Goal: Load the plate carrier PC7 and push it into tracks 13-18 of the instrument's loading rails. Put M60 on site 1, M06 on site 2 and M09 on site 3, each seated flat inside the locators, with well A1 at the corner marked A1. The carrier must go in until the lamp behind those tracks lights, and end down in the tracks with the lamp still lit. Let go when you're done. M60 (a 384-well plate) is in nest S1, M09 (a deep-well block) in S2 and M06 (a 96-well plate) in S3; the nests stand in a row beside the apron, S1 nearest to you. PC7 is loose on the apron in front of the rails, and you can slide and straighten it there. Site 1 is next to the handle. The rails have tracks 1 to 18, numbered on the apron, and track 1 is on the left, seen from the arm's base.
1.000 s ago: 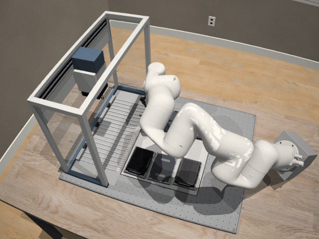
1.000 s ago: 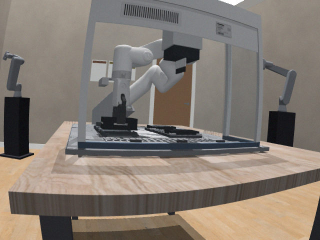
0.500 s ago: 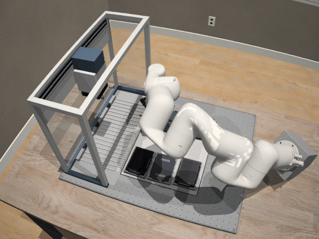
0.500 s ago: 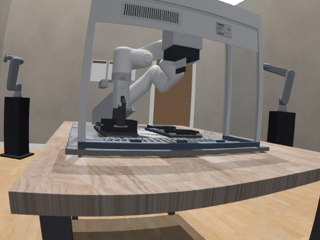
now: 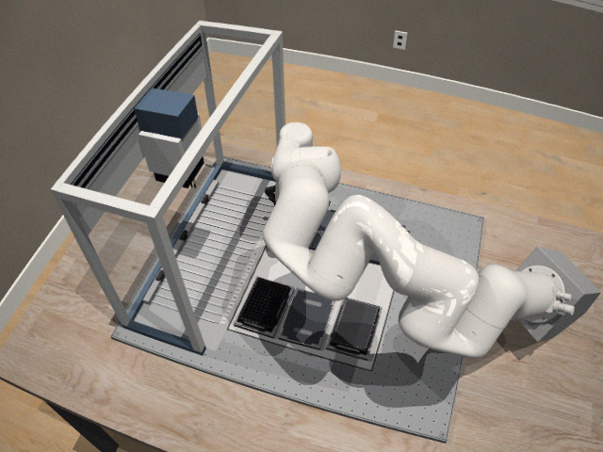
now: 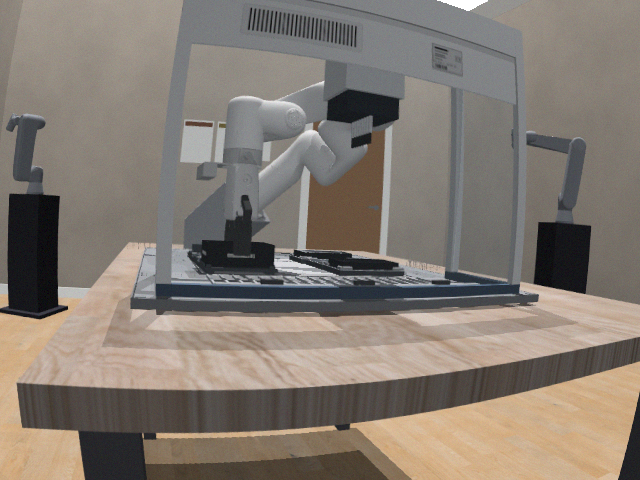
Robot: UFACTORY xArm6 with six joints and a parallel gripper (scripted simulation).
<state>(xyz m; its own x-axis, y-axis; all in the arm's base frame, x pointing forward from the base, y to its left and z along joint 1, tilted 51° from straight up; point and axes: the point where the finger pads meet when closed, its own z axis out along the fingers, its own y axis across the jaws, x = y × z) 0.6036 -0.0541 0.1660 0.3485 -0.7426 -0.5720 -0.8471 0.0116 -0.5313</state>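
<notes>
Pinching M09 deep-well block (image 6: 214, 251) in widely spread gripper (image 6: 238, 246), low over PC7 (image 6: 206, 268), left on apron by rails. Needed level lowering, A1 corner matched, flat seating inside site 3 locators before release.

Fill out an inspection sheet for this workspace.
Surface: wooden table carrying a grey perforated base plate.
Job's things: M06 and M60 sit in the outer nests; the middle nest looks empty; the deep-well block is down beside the rails; the carrier is mostly hidden.
Clutter: nothing seen.
Grippers: the gripper is shut on the deep-well block.
Cables: nothing seen.
Surroundings: instrument frame, black pedestals, a door.
</notes>
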